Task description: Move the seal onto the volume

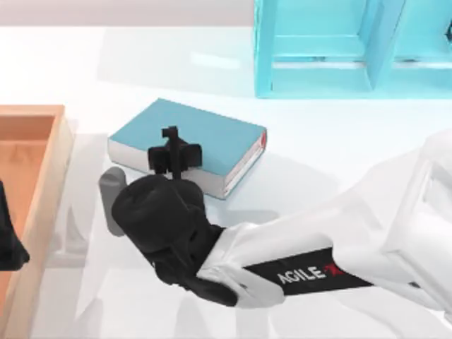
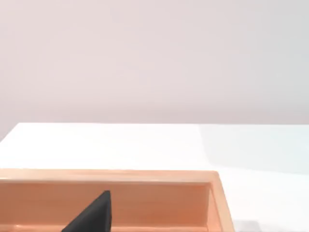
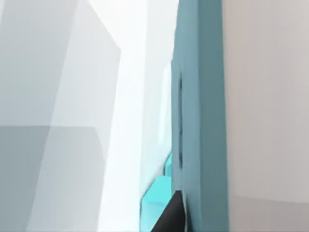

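My right end effector [image 1: 171, 157] hovers over the teal volume [image 1: 212, 138] at centre frame; its opening and the seal can't be made out. Best descend straight, releasing only once seated.

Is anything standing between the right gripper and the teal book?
Nothing visible does. The right gripper hangs over the near edge of the volume; the left gripper is parked over the wooden tray.

Our right arm reaches across twd top view's left, wrist bent, right pincer [image 1: 171, 152] pointing away; left arm parked at left edge
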`<act>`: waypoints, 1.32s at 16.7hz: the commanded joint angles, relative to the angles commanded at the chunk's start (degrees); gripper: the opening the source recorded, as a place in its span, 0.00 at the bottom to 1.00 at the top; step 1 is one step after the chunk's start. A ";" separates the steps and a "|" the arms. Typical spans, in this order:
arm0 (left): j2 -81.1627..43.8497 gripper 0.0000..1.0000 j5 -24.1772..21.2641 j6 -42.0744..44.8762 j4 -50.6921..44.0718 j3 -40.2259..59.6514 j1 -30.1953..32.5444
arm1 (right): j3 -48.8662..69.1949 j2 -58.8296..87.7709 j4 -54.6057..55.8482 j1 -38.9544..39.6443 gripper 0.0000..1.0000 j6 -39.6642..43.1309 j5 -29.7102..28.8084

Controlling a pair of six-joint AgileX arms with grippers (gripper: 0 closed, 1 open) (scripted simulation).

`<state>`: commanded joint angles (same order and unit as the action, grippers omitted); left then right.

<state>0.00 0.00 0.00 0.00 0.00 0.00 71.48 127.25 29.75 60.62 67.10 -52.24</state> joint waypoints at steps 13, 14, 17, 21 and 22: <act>0.00 1.00 0.00 0.00 0.00 0.00 0.00 | 0.00 0.00 0.00 0.00 1.00 0.00 0.00; 0.00 1.00 0.00 0.00 0.00 0.00 0.00 | 0.00 0.00 0.00 0.00 1.00 0.00 0.00; 0.00 1.00 0.00 0.00 0.00 0.00 0.00 | 0.00 0.00 0.00 0.00 1.00 0.00 0.00; 0.00 1.00 0.00 0.00 0.00 0.00 0.00 | -0.04 -0.05 -0.11 0.18 1.00 -0.21 -0.12; 0.00 1.00 0.00 0.00 0.00 0.00 0.00 | -0.02 -0.62 -0.61 0.88 1.00 -0.97 -0.71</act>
<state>0.00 0.00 0.00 0.00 0.00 0.00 71.46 126.63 29.14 61.51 66.13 -52.95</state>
